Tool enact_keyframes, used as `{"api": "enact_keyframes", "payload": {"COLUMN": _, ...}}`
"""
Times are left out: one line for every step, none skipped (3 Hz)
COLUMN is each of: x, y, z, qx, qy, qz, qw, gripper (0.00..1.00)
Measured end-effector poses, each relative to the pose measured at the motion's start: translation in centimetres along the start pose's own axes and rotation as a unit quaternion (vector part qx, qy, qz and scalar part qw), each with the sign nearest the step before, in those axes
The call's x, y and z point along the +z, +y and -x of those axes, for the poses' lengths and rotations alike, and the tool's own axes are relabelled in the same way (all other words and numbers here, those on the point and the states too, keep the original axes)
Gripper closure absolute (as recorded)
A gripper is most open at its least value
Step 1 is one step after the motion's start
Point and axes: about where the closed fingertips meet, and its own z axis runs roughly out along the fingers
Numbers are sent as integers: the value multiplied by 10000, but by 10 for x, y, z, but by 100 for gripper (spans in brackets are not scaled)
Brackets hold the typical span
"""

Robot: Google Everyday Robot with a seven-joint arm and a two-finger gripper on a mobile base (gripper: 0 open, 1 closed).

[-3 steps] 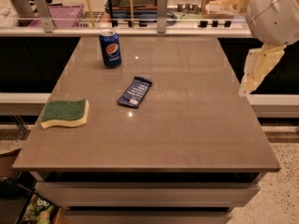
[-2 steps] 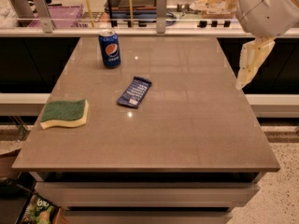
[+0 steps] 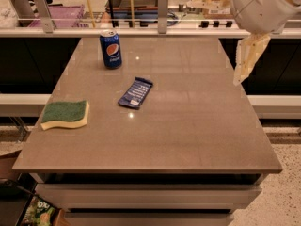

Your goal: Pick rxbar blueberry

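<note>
The rxbar blueberry is a flat dark navy wrapper with white lettering. It lies near the middle of the brown table, tilted diagonally. My gripper hangs above the table's far right edge, well to the right of the bar and higher than it. Its two cream fingers are spread wide apart with nothing between them. One points left along the back rail and the other points down.
An upright blue Pepsi can stands at the back left, behind the bar. A green and yellow sponge lies near the left edge. A counter with rails and clutter runs behind the table.
My arm and gripper have moved left, further in over the table's right edge. The bar, can and sponge have not moved.
</note>
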Motion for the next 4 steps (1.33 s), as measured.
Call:
{"api": "enact_keyframes", "payload": {"x": 20, "y": -29, "z": -6, "qx": -514, "qy": 156, "qz": -31, "qw": 9986, "gripper": 0}}
{"api": "enact_keyframes", "payload": {"x": 42, "y": -49, "z": -10, "qx": -895, "qy": 163, "qz": -87, "qw": 9958, "gripper": 0}}
{"api": "enact_keyframes", "payload": {"x": 66, "y": -58, "z": -7, "qx": -1157, "qy": 53, "qz": -30, "qw": 9933, "gripper": 0}}
{"api": "enact_keyframes", "payload": {"x": 89, "y": -61, "z": 1, "qx": -1394, "qy": -23, "qz": 198, "qw": 9900, "gripper": 0}}
